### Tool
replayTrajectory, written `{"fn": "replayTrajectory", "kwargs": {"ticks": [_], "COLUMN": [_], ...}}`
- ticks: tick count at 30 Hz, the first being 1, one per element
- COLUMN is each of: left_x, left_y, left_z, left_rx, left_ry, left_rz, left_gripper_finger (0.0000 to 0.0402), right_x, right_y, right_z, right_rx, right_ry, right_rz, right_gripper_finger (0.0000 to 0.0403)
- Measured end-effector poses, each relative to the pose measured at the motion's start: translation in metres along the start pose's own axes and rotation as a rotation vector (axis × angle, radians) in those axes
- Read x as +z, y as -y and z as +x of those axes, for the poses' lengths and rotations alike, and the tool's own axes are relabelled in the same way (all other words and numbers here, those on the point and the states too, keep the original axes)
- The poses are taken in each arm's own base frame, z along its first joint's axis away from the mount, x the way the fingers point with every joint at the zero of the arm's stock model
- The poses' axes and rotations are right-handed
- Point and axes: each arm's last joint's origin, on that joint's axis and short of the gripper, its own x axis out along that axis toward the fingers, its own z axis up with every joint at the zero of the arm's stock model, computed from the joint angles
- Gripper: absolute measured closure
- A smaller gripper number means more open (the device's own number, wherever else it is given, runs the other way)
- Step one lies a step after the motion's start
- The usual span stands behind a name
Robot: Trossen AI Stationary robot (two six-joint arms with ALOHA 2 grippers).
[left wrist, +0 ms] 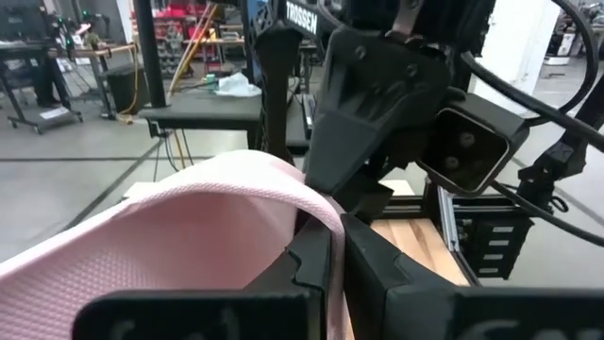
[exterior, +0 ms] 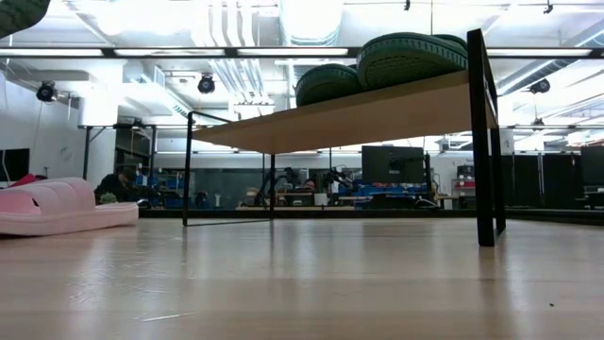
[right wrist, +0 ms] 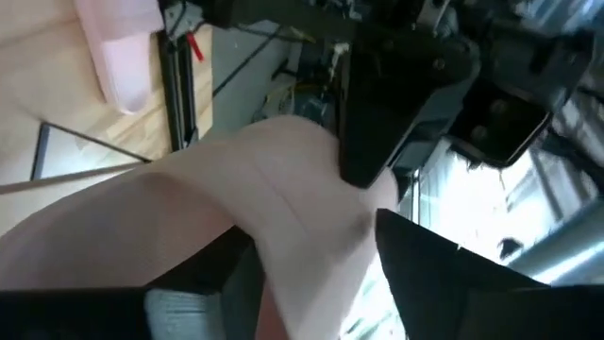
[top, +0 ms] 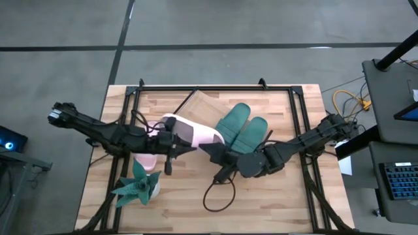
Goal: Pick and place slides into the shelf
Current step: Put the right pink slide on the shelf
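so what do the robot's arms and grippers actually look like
Both arms are dark, slim and jointed, with blocky black housings at the wrists. The left gripper and right gripper have angular matte black fingers. White TROSSEN lettering marks one arm, and a black cable loops below the right wrist.

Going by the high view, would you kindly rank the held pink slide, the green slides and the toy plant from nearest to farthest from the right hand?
1. Held pink slide, at the right hand.
2. Green slides, behind it, on the shelf.
3. Toy plant, front left.
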Motion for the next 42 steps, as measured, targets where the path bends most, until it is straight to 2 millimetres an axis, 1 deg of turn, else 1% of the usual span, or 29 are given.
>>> {"fn": "replayTrajectory", "kwargs": {"ticks": [3,7,8,9,12,15,17,20,22,24,26,28,32,37,42], "left_x": [0.005,0.01,0.01,0.011,0.012,0.014,0.015,0.023,0.026,0.026,0.025,0.026,0.026,0.022,0.011], "left_y": [-0.001,-0.003,-0.004,-0.004,-0.004,-0.005,-0.006,-0.008,-0.009,-0.009,-0.008,-0.007,-0.002,0.005,0.008], "left_z": [-0.004,-0.01,-0.011,-0.011,-0.013,-0.015,-0.017,-0.024,-0.03,-0.037,-0.04,-0.046,-0.058,-0.062,-0.058], "left_rx": [-0.002,-0.001,-0.001,-0.001,0.005,0.012,0.031,0.062,0.084,0.093,0.088,0.089,0.046,0.007,0.041], "left_ry": [0.018,0.036,0.04,0.042,0.051,0.057,0.06,0.096,0.098,0.088,0.079,0.071,0.078,0.099,0.124], "left_rz": [0.0,0.011,0.027,0.062,0.229,0.402,0.479,0.585,0.711,0.839,0.912,0.933,0.954,1.023,1.138], "left_gripper_finger": [0.0401,0.0401,0.0401,0.0398,0.0378,0.0342,0.0315,0.0274,0.0252,0.0238,0.0231,0.0229,0.0228,0.0228,0.0228], "right_x": [0.0,0.0,0.0,0.0,-0.001,-0.004,-0.007,-0.015,-0.023,-0.032,-0.044,-0.057,-0.08,-0.105,-0.118], "right_y": [0.001,0.003,0.003,0.003,0.003,0.004,0.005,0.006,0.007,0.01,0.013,0.017,0.028,0.042,0.045], "right_z": [-0.001,-0.002,-0.002,-0.002,-0.002,-0.004,-0.007,-0.012,-0.017,-0.022,-0.031,-0.041,-0.066,-0.098,-0.112], "right_rx": [-0.008,-0.015,-0.016,-0.017,-0.017,-0.005,0.003,0.023,0.043,0.053,0.068,0.086,0.121,0.121,0.125], "right_ry": [-0.024,-0.035,-0.035,-0.034,-0.037,-0.035,-0.038,-0.076,-0.093,-0.099,-0.103,-0.093,0.074,0.304,0.415], "right_rz": [0.077,0.152,0.155,0.16,0.198,0.231,0.257,0.281,0.285,0.328,0.389,0.454,0.616,0.739,0.785], "right_gripper_finger": [0.0268,0.0365,0.0378,0.0383,0.0391,0.0392,0.0393,0.0393,0.0393,0.0394,0.0394,0.0394,0.0394,0.0394,0.0394]}}
